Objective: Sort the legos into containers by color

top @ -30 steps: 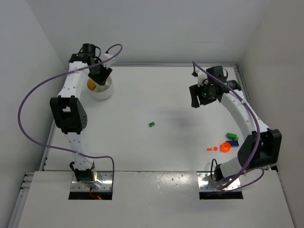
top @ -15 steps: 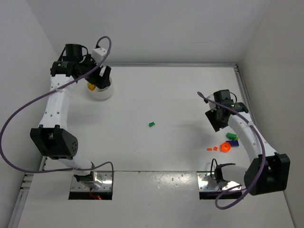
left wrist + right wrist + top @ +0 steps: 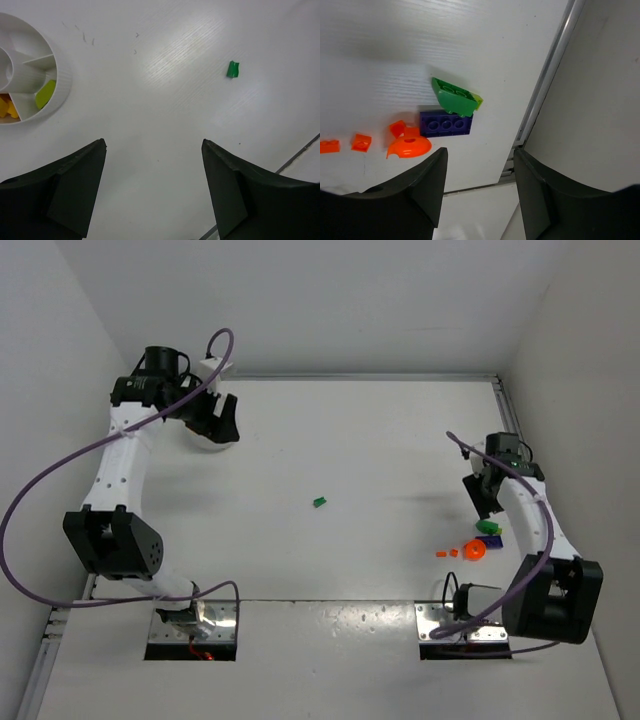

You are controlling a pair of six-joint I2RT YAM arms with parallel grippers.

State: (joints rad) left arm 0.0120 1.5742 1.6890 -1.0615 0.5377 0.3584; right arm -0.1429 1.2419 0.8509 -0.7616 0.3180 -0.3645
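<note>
The left end effector (image 3: 153, 145) hangs over the counter (image 3: 380, 440) with its fingers spread apart and nothing between them. The white dish (image 3: 50, 65) sits just past its left finger in the wrist view. One section of the dish holds yellow pieces (image 3: 6, 107) and the section next to it holds a yellow-green piece (image 3: 45, 94). Well out beyond the right finger lies a lone green brick (image 3: 233, 69), alone near the middle of the counter. The right end effector (image 3: 480, 152) is also spread apart and empty, hovering near the counter's right edge. Just ahead of its fingers a green brick (image 3: 454, 96) touches a blue brick (image 3: 446, 123). Beside those are a rounded orange piece (image 3: 409, 146) and, farther left, two small orange bricks (image 3: 361, 142).
</note>
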